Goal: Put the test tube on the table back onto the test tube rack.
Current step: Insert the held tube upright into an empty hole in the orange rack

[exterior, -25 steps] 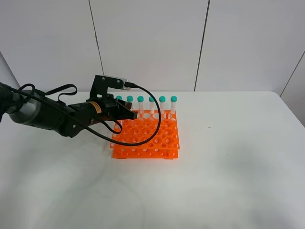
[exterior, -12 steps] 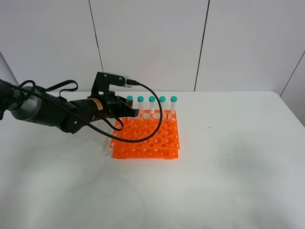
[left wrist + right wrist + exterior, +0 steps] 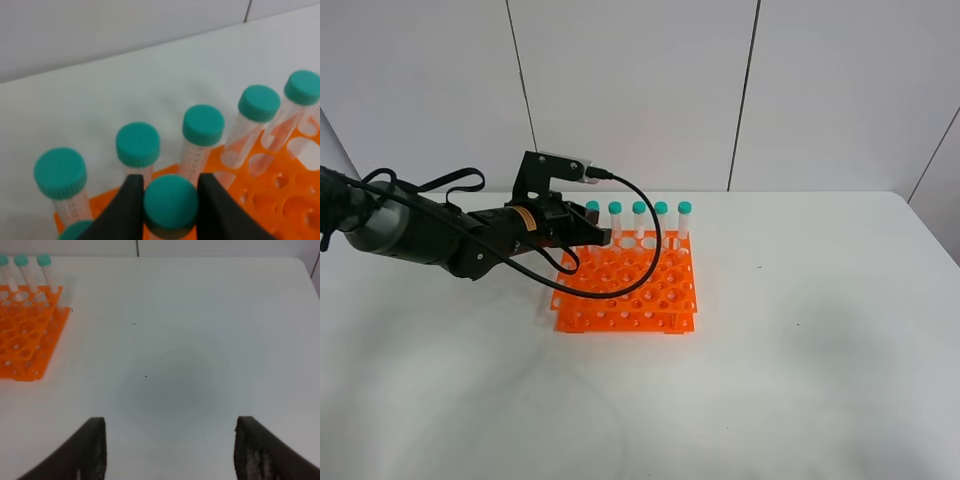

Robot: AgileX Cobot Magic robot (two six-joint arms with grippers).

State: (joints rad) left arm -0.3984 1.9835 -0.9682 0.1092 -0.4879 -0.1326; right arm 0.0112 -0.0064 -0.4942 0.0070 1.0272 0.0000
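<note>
Insertion step, judging by the pictures: left pincer (image 3: pixel 170 200) clamped on the teal cap of the test tube (image 3: pixel 170 207), lower centre of the left wrist view, fingers (image 3: pixel 127 207) pressed against both sides of the cap. Upright in the grip, low among capped neighbours (image 3: pixel 138 145) of the back row. In the high view, same pincer (image 3: pixel 588 236) at centre-left, over the back left corner of the orange test tube rack (image 3: pixel 630 285). Tube body hidden, so cannot tell whether seated in a hole or short of it. Next, probably: straight push down if needed, then fingers apart and a vertical lift clear of neighbouring caps. Right pincer (image 3: pixel 170 440) spread wide, empty, above bare white tabletop (image 3: pixel 190 340), lower edge of its view.
</note>
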